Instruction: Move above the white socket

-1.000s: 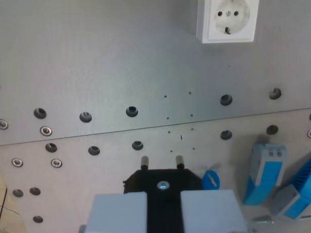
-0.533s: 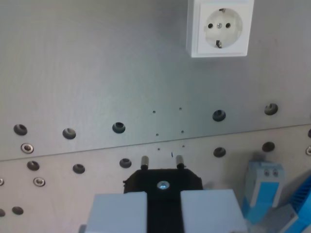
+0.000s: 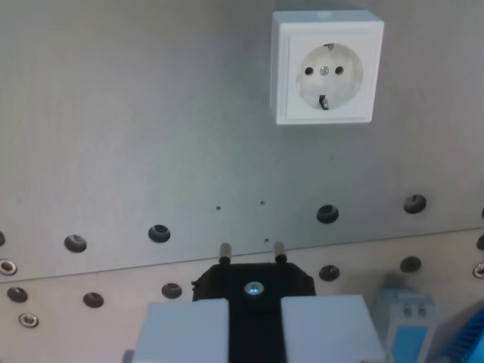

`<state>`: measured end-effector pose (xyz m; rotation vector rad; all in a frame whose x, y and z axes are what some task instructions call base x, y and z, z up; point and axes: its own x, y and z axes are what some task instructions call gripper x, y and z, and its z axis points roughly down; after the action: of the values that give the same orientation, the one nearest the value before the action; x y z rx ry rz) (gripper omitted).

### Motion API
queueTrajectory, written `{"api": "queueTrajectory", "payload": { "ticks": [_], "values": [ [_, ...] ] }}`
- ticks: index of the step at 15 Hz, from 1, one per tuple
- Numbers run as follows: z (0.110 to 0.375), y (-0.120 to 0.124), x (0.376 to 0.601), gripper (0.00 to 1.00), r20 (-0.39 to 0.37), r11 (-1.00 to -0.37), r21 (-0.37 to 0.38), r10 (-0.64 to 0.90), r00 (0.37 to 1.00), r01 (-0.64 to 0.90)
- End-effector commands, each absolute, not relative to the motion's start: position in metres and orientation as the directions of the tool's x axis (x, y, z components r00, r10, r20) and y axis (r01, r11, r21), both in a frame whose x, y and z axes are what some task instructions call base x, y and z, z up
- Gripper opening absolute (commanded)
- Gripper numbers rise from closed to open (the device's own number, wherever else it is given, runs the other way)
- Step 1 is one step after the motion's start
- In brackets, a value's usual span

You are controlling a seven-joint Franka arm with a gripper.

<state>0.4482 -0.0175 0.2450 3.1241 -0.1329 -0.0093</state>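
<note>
White square plastic socket (image 3: pixel 326 68) sat up in the top right of the wrist view, flat on the grey metal worktop (image 3: pixel 136 136), face turned straight at the camera. Only one of it. Its round recess had two pin holes on a line tilted slightly, running lower left to upper right, with a screw between them. Down at the bottom edge the tool (image 3: pixel 254 321) was clenched on a black plug (image 3: pixel 253 281), its two grey fingers (image 3: pixel 189 329) pressed either side. That plug's two metal pins pointed up the view, towards the socket but well short of it and offset to the wrist view's left. Two blue plastic pieces (image 3: pixel 406 321) poked in at bottom right.
</note>
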Motion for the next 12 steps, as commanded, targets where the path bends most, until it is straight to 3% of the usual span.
{"api": "queueTrajectory", "payload": {
  "ticks": [1, 12],
  "values": [
    [0.228, -0.028, 0.446, 0.00, 0.097, -0.997, 0.043, -0.057, 0.994, -0.061],
    [0.175, -0.054, 0.453, 0.00, 0.105, -0.997, 0.049, -0.055, 0.993, -0.060]
  ]
}}
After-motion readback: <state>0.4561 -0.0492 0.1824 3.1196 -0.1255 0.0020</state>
